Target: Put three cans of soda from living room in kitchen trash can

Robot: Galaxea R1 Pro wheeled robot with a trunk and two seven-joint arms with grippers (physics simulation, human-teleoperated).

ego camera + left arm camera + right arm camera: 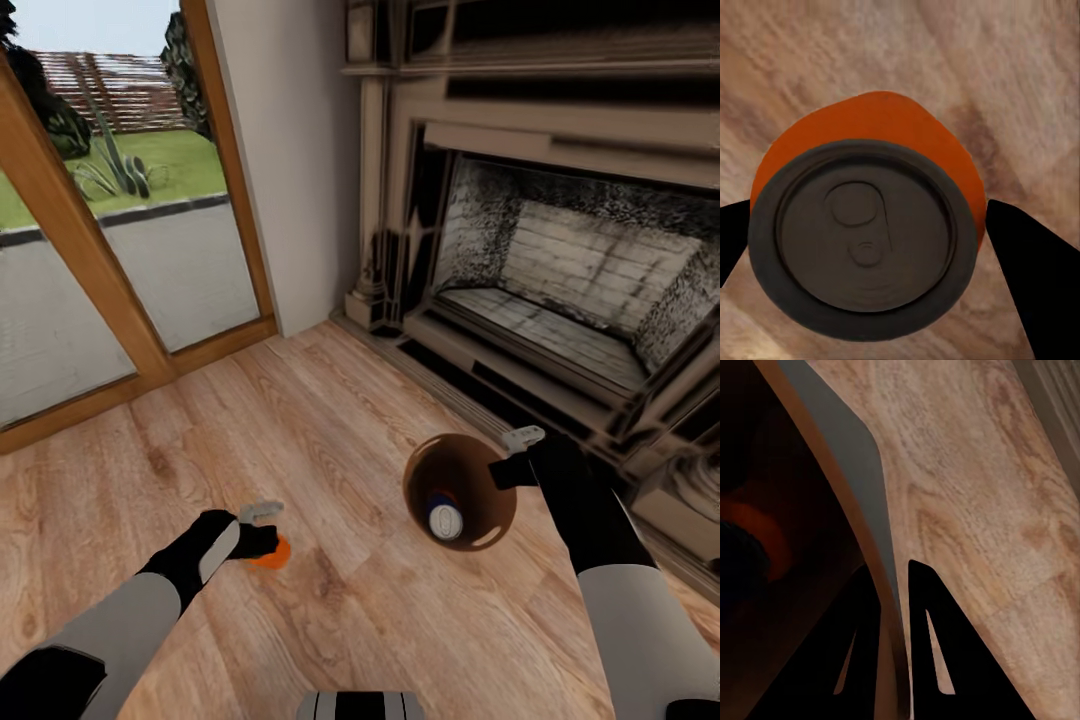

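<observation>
An orange can of soda (862,240) sits lid-up between the two black fingers of my left gripper (868,206), which press on its sides. In the head view that orange can (273,553) is at the tip of my left gripper (266,534), low over the plank floor. The tash can (470,480), brown inside, is held at its rim by my right gripper (510,458). A blue can of soda (445,520) with a silver end lies at its bottom. My right gripper (894,645) pinches the bin's thin wall (847,472), one finger inside and one outside.
This is the living room: an ornate fireplace (570,270) with a raised hearth runs along the right. Wood-framed glass doors (120,260) stand at the left, with a pale wall corner (290,150) between them and the fireplace. Warm plank floor (330,420) spreads ahead.
</observation>
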